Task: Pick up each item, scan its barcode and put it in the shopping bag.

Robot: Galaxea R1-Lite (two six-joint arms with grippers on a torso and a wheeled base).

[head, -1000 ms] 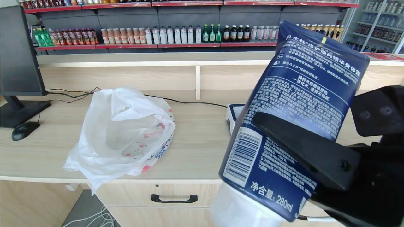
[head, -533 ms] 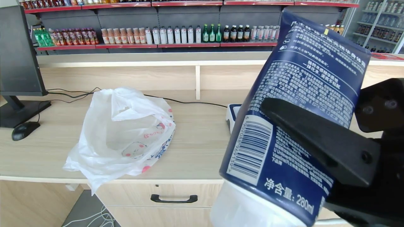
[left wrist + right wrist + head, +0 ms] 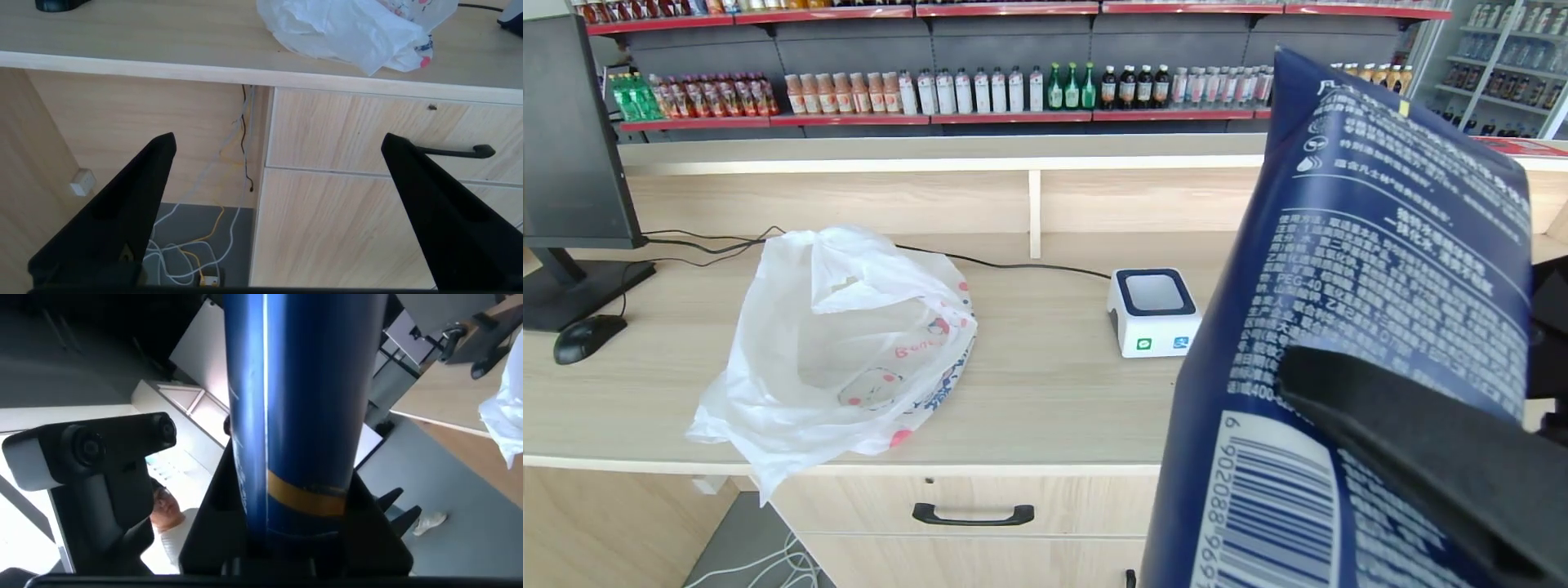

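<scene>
Tube swung aside, scanner uncovered

The blue tube (image 3: 1372, 269) has moved to the robot's right and nearer the head camera over the last second. It half hid the scanner (image 3: 1153, 312) before; now the scanner shows whole on the counter (image 3: 1045, 392), window up. The barcode (image 3: 1270, 514) has slid down to the bottom edge of the head view. The right gripper (image 3: 1347, 400) keeps its fingers clamped across the tube's body. In the right wrist view the tube (image 3: 298, 392) stands straight up out of that gripper (image 3: 296, 514). The tube is in the air, in front of the counter's right part and touching nothing else.

The shopping bag (image 3: 849, 343) has not shifted. It lies slumped with its mouth open on the counter's left part, and a fold hangs over the front edge. Bare wood lies between bag and scanner, and from the scanner forward to the edge. A cable (image 3: 1013, 265) runs along the back, below a raised ledge. The monitor (image 3: 572, 139) and mouse (image 3: 588, 336) sit at the far left.

The left gripper (image 3: 278, 212) hangs below the counter's front edge, facing the drawer fronts, its fingers spread wide and holding nothing. The bag (image 3: 351, 28) lies above it.
</scene>
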